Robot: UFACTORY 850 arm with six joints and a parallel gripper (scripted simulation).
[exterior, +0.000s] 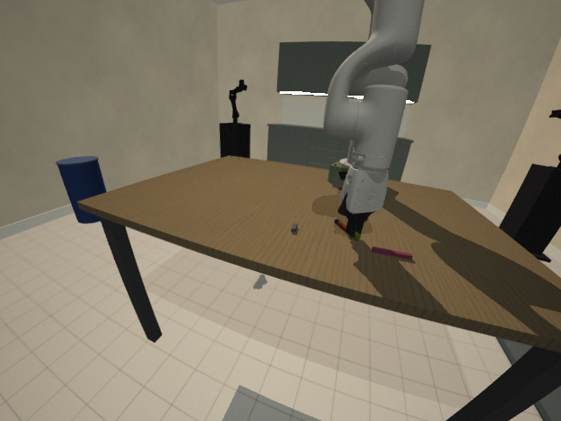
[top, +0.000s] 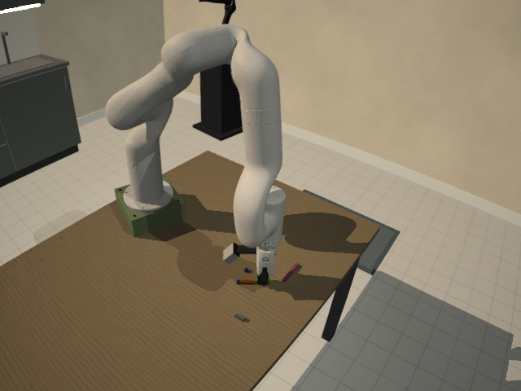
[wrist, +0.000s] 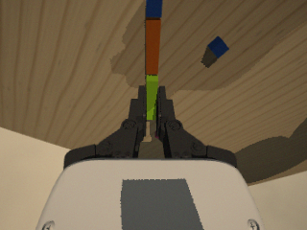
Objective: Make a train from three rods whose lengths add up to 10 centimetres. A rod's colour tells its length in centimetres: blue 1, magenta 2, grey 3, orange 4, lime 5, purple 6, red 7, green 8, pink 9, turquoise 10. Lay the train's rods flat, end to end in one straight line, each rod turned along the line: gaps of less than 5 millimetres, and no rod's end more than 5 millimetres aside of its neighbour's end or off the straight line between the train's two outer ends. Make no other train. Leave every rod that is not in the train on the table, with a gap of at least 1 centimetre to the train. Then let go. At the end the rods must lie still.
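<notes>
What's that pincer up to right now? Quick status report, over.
Pincer shut on lime rod. Lime meets orange rod, then blue rod, one line. Spare blue rod lies apart. Nothing blocking.

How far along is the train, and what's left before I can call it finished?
Nearly done. A blue rod, the orange rod and the lime rod lie end to end in one line: 1, 4 and 5. The gripper is shut on the lime rod. The spare blue rod, pink rod and grey rod sit apart. What's left is to release and withdraw.
</notes>
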